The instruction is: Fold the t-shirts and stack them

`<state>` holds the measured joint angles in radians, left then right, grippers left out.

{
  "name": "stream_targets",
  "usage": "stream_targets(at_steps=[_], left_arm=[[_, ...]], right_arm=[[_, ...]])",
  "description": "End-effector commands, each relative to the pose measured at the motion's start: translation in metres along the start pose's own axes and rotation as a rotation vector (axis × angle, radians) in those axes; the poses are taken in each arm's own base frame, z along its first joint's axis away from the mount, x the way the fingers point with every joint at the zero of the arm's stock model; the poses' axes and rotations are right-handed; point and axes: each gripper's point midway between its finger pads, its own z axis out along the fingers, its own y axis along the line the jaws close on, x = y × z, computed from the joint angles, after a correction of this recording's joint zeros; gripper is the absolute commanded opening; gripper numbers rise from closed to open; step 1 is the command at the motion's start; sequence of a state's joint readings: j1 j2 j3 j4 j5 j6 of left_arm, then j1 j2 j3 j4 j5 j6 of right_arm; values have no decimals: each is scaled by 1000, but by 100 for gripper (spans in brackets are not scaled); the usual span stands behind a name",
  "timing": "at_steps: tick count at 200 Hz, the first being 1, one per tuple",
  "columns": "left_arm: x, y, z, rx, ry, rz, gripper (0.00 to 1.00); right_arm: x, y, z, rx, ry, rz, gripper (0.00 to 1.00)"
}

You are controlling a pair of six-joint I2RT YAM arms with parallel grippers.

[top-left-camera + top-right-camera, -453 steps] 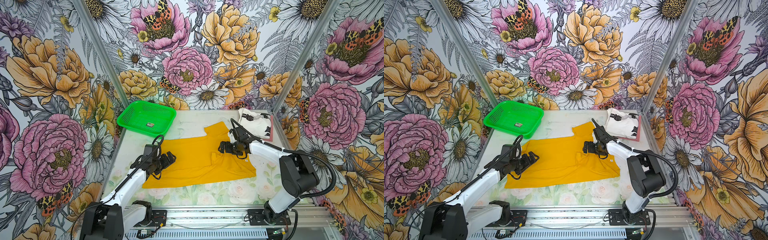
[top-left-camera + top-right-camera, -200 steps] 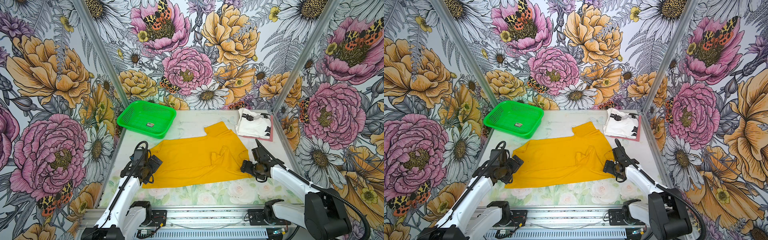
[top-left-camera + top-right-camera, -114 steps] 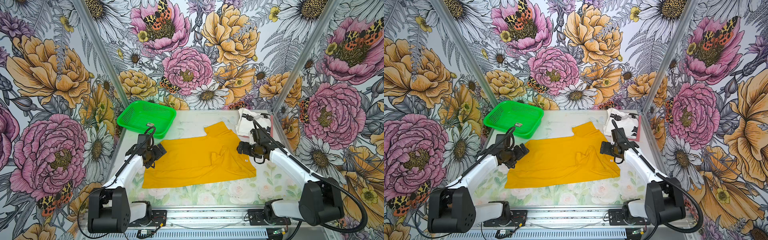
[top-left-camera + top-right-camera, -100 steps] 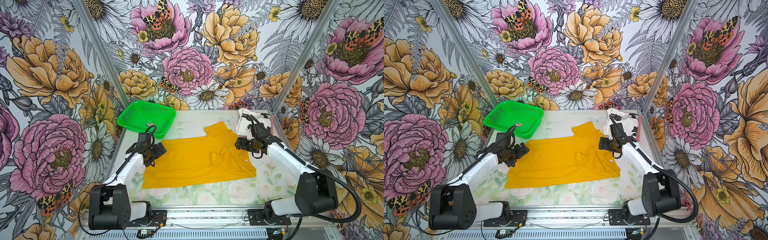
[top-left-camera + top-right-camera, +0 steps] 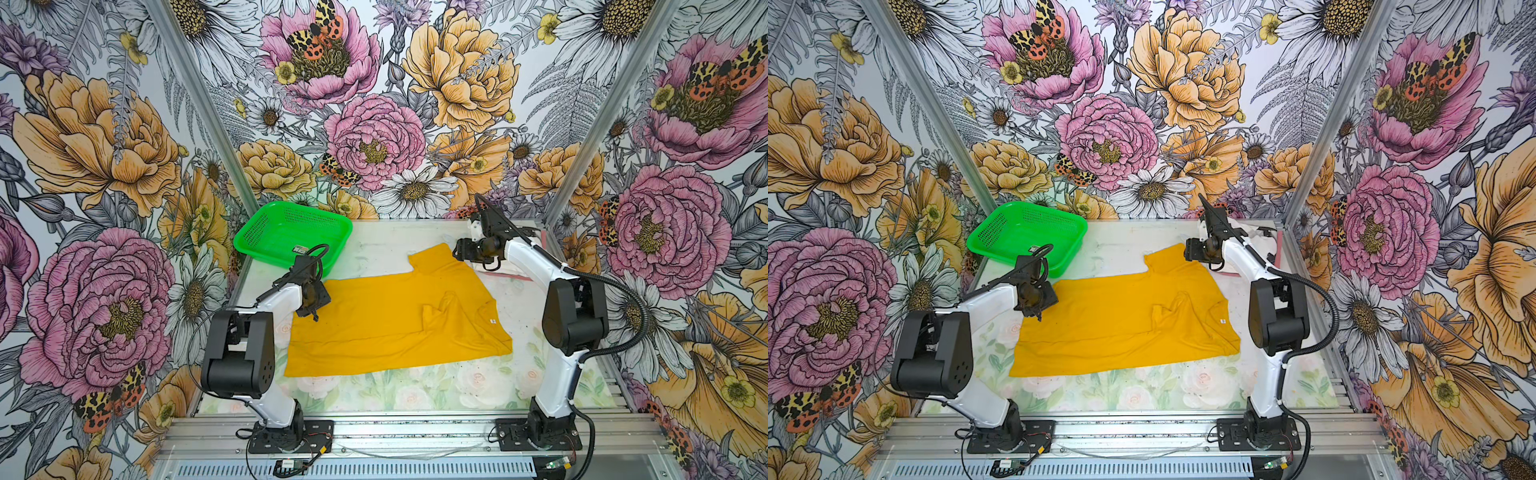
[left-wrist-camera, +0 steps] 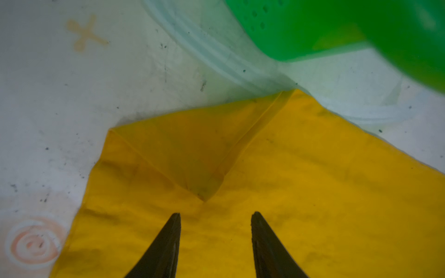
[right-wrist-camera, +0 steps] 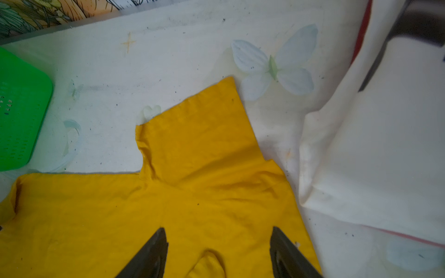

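In both top views the mustard-yellow t-shirt (image 5: 395, 320) lies spread on the flower-printed worktop (image 5: 415, 390), bloom-papered walls (image 5: 104, 137) around; its first fold looks about to start; left wrist: left jaws apart over a turned-in corner near the green basket (image 6: 337, 26); right wrist: right jaws apart above the sleeve, white t-shirt (image 7: 385, 144) just beside; next, probably, both pinch that far edge.
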<state>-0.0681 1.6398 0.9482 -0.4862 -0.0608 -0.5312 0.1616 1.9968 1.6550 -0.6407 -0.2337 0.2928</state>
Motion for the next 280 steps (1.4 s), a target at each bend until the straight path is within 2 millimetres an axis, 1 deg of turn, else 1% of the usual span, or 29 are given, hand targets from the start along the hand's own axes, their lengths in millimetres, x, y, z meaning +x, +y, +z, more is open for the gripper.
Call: stream_targets(at_steps=[1,26,45,52,80,104,124,128,138,156,187,199,208,215,230,252,280], left_arm=[[-27,-9,-2,6,-95,3,48],[-29,-10,1,3,-93,6,47],[-28,-10,3,2,-85,10,45],[-27,-10,4,2,-79,11,43],[-25,-6,6,-12,-65,6,42],[-21,4,6,-55,-61,-2,43],[-20,6,10,-66,-55,-8,42],[-19,7,11,-67,-51,-10,40],[-19,6,14,-66,-45,-9,37],[-19,3,15,-54,-36,-9,35],[-19,3,14,-51,-36,-11,15],[-18,4,13,-49,-35,-12,12],[-16,4,13,-48,-31,-13,6],[-16,4,12,-47,-30,-11,0],[-17,3,6,-44,-39,-11,0],[-21,5,-10,-42,-66,-14,0],[-28,7,-30,-26,-97,-23,0]], right_arm=[[-10,-9,23,-4,38,-3,68],[-23,-14,54,-16,74,13,67],[-32,-11,71,-40,85,20,67],[-35,-11,74,-43,84,22,67],[-41,-6,81,-54,84,20,66],[-39,-8,83,-52,90,23,66],[-36,-8,83,-51,99,27,66],[-35,-8,84,-52,102,26,66],[-34,-7,83,-53,105,25,67],[-33,-6,82,-53,107,18,66],[-33,-10,87,-40,106,19,67],[-33,-11,90,-35,108,16,67],[-33,-12,93,-26,109,12,67],[-34,-14,96,-16,108,10,67],[-32,-15,102,1,121,-2,67],[-23,-14,113,51,160,-49,64],[-12,-12,123,148,190,-129,54]])
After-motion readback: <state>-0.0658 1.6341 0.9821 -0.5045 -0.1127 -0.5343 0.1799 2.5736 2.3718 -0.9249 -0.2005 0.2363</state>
